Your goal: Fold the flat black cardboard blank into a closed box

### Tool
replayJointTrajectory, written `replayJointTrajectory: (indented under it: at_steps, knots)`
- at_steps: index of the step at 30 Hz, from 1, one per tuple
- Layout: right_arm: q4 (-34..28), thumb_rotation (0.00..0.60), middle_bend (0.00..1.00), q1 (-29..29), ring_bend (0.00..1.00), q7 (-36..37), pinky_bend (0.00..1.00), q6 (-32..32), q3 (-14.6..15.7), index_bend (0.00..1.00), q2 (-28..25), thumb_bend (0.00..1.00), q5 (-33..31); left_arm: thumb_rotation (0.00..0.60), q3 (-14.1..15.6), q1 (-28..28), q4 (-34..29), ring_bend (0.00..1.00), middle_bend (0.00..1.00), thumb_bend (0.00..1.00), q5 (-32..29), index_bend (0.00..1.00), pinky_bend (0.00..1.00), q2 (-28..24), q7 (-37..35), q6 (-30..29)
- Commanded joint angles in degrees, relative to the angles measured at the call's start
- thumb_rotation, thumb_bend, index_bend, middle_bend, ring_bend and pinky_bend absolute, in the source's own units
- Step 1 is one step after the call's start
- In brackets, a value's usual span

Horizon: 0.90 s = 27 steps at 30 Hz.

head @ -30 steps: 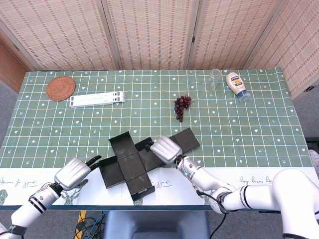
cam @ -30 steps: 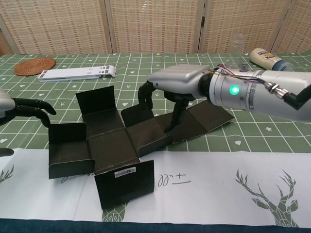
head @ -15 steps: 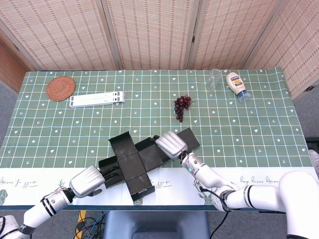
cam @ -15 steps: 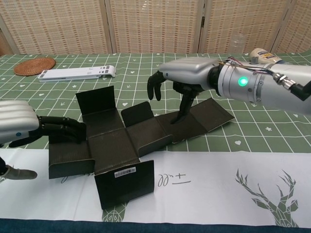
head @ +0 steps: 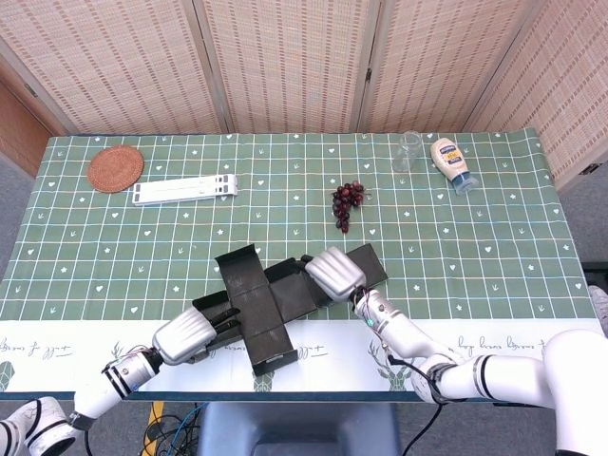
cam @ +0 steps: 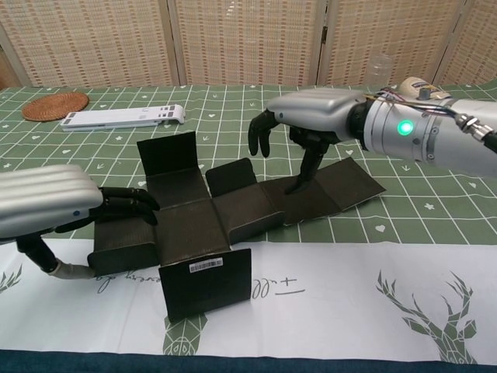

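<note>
We see the black cardboard [cam: 198, 225] lying partly folded near the table's front edge, our left hand [cam: 54, 203] resting spread fingers on its left flap, our right hand [cam: 311, 120] hovering over its right panel, fingers apart.

Count on the table [head: 494, 237]: one black cardboard blank [head: 275, 296], partly folded, flaps up. One round woven coaster [head: 116, 168]. One white flat stand [head: 185, 189]. One bunch of dark grapes [head: 347, 202]. One clear glass [head: 408, 151]. One squeeze bottle [head: 451, 163], lying down, white with a blue cap. One white paper strip [head: 494, 347] along the near table edge. Two robot hands: left hand [head: 187, 335] and right hand [head: 333, 272], both at the blank. Four folding screen panels [head: 285, 62] behind the table.
</note>
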<state>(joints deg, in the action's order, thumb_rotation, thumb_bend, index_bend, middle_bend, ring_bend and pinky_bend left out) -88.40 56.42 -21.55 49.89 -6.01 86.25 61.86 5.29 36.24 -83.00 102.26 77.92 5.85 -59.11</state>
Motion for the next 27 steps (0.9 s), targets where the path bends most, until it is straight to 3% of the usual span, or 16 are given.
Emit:
replayJointTrajectory:
  at_steps: [1,8,14,20,27]
  knots:
    - [-0.17,0.6,0.35,-0.45,0.9,-0.31,1.0,0.35,-0.1,0.32,-0.36,0.11,-0.04,0.6,-0.83,-0.25,0.66,0.77,0.15,0.21,-0.79,0.2,0.83,0.62,0.08,-1.15]
    - [-1.66,0.6,0.35,-1.63,0.9,-1.55,1.0,0.93,0.06,0.31,-2.06,0.11,-0.46,0.6,-1.19,0.07,-0.74,0.77,0.15,0.21,-0.8,0.21,0.83,0.82,-0.26,-2.35]
    - [-2.61,0.6,0.35,-3.06,0.9,-2.92,1.0,0.28,0.95,0.31,-5.26,0.12,-3.26,0.6,-1.04,-0.85,-2.87,0.77,0.15,0.21,-1.34,0.21,0.83,-2.55,1.43,-4.09]
    - [-3.14,0.6,0.35,-4.24,0.9,-4.56,1.0,-0.88,2.19,0.3,-9.1,0.32,-7.32,0.6,-1.39,-2.76,-2.78,0.76,0.15,0.21,-4.3,0.21,0.83,-6.05,2.86,-5.37]
    - [-2.46,0.6,0.35,-5.31,0.9,-6.08,1.0,-1.18,3.2,0.3,-11.01,0.45,-11.53,0.6,-1.0,-2.94,2.42,0.76,0.15,0.21,-5.31,0.21,0.83,-3.34,1.79,-3.83]
